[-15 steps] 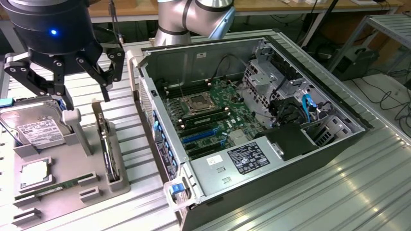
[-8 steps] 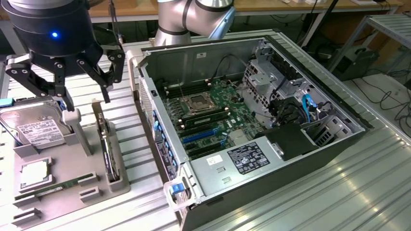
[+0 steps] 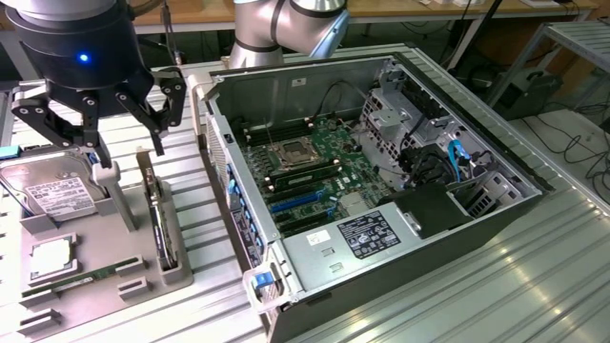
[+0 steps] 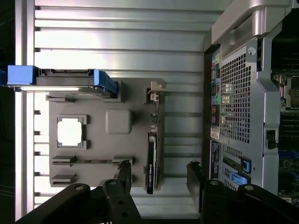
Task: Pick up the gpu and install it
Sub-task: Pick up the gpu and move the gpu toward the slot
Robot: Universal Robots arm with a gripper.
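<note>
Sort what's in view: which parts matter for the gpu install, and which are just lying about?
For the job:
- gpu, on edge in the grey holder
- gripper, open above it
- computer case, side off
- motherboard

Lying about, on the same holder:
- hard drive
- processor
- memory stick

The pincer (image 3: 128,156), jaws spread, hangs above the gpu (image 3: 162,225) standing on edge in the grey tray (image 3: 105,243)
</note>
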